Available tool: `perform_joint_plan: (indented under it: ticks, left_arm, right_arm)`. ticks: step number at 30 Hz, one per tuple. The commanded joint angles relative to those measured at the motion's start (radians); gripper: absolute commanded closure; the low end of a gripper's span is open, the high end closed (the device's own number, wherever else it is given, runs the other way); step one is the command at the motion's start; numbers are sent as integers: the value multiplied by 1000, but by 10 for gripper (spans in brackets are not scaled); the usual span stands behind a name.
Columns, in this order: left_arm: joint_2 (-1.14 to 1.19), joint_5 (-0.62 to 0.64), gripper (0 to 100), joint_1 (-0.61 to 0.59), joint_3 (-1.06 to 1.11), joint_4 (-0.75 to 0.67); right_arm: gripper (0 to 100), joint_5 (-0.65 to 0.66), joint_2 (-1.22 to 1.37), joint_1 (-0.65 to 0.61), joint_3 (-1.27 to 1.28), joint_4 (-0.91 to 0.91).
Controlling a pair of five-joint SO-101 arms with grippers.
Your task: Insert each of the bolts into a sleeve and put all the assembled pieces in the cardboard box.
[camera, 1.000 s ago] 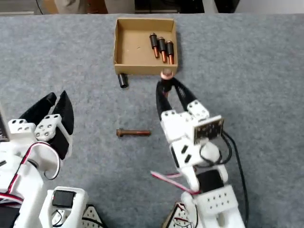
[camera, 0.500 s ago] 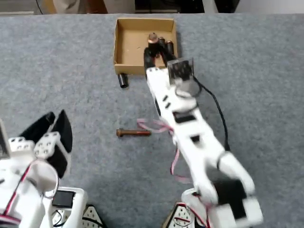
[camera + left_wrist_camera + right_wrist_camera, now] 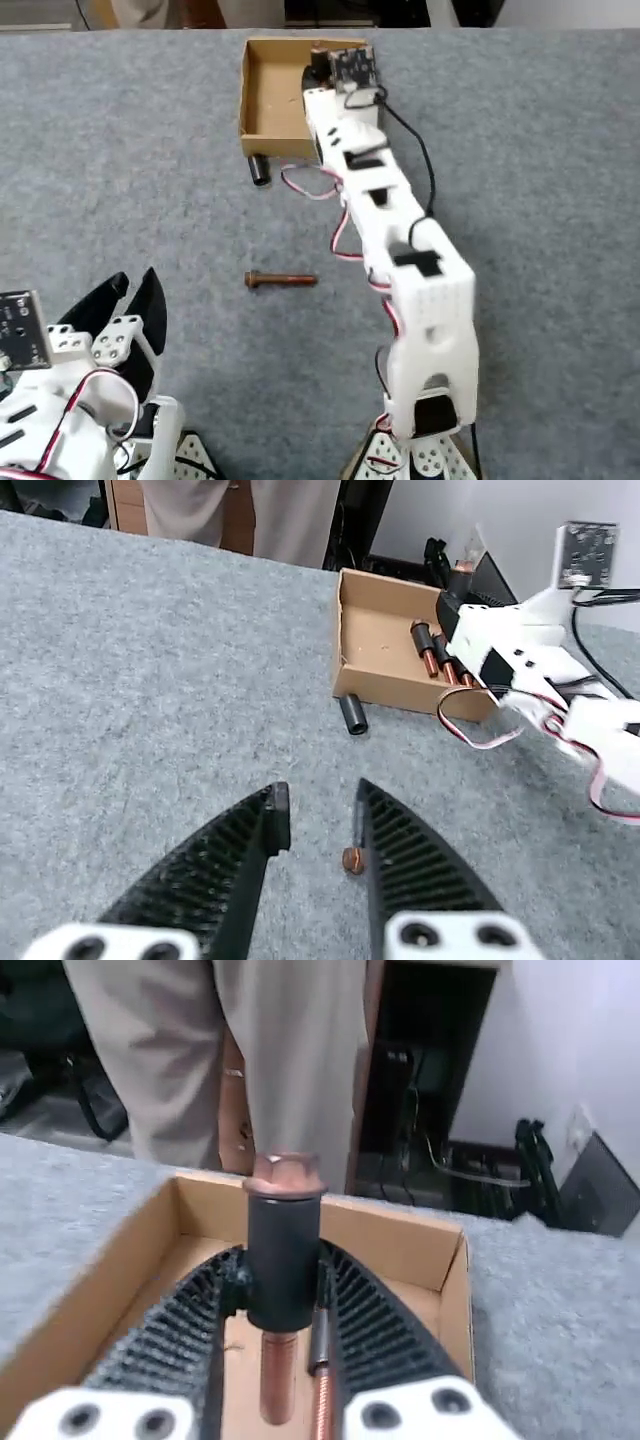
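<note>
Right hand (image 3: pixel 280 1262): clenched on bolt-and-sleeve piece (image 3: pixel 283 1225), now carried over the cardboard box (image 3: pixel 243 100); release pending. Left hand (image 3: pixel 318 815): released, idle. Worktop (image 3: pixel 520 150) stock: bolt (image 3: pixel 281 280), sleeve (image 3: pixel 259 168), unassembled.

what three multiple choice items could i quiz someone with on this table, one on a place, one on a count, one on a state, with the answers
1. Where does the empty sleeve lie relative to the cardboard box?
A inside it; B on the table just outside its wall; C far off at the table's edge.
2. How many bare bolts lie on the table?
A one; B two; C three.
3. What state is the right gripper in?
A open and empty; B shut on a bare bolt; C shut on a bolt in a sleeve.

1 B: the sleeve lies beside the box's wall.
2 A: a single copper bolt lies mid-table.
3 C: it clamps the black sleeve with the bolt through it, above the box.
</note>
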Motion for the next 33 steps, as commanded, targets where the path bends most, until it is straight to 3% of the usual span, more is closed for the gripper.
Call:
perform_joint_plan:
  ticks: [1,6,13,24,29,33]
  left_arm:
    - [-2,-8,868,-11,14,-38]
    - [-2,-8,868,-11,63,-110]
    - [-1,-6,868,-11,95,-117]
    - [-1,-3,864,-12,94,-149]
    - [1,0,827,-60,87,-141]
    - [36,-3,798,-164,94,-143]
  right_arm:
    - [993,-2,159,21,-447,152]
    - [982,-2,478,15,-961,370]
    - [844,-2,828,18,-1494,606]
    - [803,-2,845,13,-1529,661]
    - [803,-2,668,12,-1529,930]
    - [803,-2,441,-28,-1524,1339]
